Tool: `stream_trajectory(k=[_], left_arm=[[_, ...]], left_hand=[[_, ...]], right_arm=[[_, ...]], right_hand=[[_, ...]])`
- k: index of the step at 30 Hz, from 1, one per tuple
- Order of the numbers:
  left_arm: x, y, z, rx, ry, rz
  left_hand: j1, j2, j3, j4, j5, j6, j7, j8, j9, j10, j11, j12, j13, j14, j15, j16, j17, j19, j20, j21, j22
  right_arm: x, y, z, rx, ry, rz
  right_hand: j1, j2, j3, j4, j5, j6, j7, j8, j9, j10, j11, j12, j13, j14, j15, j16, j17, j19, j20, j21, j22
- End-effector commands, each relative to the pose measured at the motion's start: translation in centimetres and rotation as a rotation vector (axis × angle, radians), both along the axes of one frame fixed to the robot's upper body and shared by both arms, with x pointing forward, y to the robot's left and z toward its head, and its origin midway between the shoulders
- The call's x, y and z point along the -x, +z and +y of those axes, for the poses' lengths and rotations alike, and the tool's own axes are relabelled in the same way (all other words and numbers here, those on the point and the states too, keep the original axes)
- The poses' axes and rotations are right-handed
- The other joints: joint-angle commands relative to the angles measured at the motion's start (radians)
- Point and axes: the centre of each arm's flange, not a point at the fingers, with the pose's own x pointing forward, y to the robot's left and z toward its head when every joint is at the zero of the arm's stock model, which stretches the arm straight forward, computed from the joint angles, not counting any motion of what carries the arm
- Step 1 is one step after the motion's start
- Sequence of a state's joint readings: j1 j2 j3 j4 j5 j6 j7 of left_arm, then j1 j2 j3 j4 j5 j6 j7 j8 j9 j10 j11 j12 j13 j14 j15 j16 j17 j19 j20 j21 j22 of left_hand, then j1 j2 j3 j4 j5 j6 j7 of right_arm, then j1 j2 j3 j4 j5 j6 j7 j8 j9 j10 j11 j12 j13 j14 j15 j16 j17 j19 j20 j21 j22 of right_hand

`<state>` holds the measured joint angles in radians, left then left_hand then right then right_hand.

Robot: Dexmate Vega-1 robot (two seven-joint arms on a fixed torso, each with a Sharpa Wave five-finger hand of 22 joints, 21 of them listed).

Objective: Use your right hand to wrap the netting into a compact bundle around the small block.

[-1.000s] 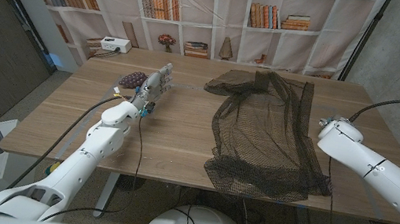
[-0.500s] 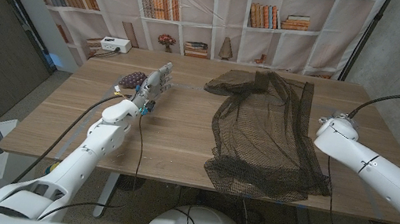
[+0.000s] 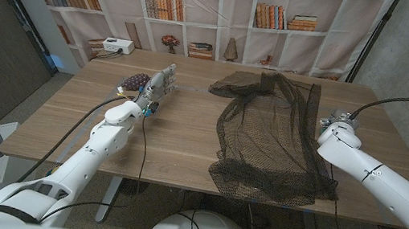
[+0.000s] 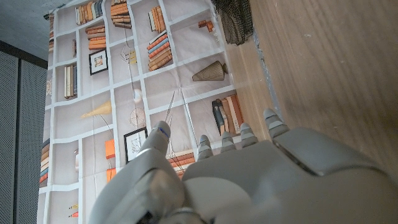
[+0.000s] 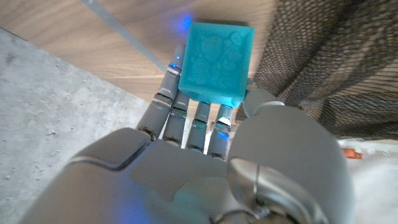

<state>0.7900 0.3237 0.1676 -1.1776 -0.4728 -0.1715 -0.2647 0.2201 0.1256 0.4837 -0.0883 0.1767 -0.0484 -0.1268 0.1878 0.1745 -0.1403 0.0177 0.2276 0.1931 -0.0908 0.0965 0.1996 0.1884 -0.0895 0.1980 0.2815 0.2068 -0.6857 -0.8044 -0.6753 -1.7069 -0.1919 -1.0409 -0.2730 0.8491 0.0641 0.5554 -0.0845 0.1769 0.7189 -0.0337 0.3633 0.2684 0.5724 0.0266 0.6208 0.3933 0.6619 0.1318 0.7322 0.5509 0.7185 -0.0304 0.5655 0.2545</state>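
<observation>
Right hand (image 5: 205, 134) grips; left hand (image 3: 158, 87) open, fingers extended

The netting (image 3: 270, 136) was a dark, open-weave mesh, matt and limp, thin enough for the wood to show through it; it bunched thicker at the upper middle of the head view; the table (image 3: 178, 131) was pale wood with a visible lengthwise grain and a smooth, low-sheen finish; the small block (image 5: 216, 63) looked like turquoise foam or soft plastic, matt, its face faintly mottled; the right hand (image 5: 205, 162) had smooth grey plastic shells with a slight gloss; the left hand (image 4: 249, 180) wore the same smooth grey casing; the backdrop (image 3: 204, 9) behind the table looked like printed cloth, creased.
</observation>
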Motion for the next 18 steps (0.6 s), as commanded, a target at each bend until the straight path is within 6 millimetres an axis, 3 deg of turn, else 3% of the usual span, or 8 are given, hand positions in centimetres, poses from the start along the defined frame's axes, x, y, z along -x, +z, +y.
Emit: stream_trajectory(k=[1,18], left_arm=[[-0.4,0.2,0.2,-0.002,-0.011,0.003],[-0.5,0.4,0.9,-0.006,-0.017,-0.001]], left_hand=[[-0.007,-0.002,0.008,0.0,0.005,0.001,-0.001,-0.002,0.005,0.006,0.002,-0.005,0.002,0.003,0.007,-0.001,0.004,0.006,0.006,0.004,0.006],[-0.01,-0.002,0.011,0.001,0.005,0.002,0.001,-0.001,0.005,0.008,0.002,-0.005,0.003,0.004,0.006,-0.002,0.004,0.007,0.006,0.003,0.006]], right_arm=[[2.2,3.0,2.6,0.102,0.045,-0.192],[4.8,5.0,6.7,0.182,0.21,-0.316]], right_hand=[[0.148,0.137,-0.001,0.004,0.001,0.028,0.014,0.014,0.008,0.201,-0.042,0.016,0.01,0.257,-0.339,0.12,0.147,-0.008,-0.003,0.012,0.002],[0.169,0.136,-0.004,0.008,0.001,0.038,0.014,0.025,0.019,0.214,-0.05,0.024,0.01,0.267,-0.341,0.106,0.149,-0.042,0.001,0.027,0.002]])
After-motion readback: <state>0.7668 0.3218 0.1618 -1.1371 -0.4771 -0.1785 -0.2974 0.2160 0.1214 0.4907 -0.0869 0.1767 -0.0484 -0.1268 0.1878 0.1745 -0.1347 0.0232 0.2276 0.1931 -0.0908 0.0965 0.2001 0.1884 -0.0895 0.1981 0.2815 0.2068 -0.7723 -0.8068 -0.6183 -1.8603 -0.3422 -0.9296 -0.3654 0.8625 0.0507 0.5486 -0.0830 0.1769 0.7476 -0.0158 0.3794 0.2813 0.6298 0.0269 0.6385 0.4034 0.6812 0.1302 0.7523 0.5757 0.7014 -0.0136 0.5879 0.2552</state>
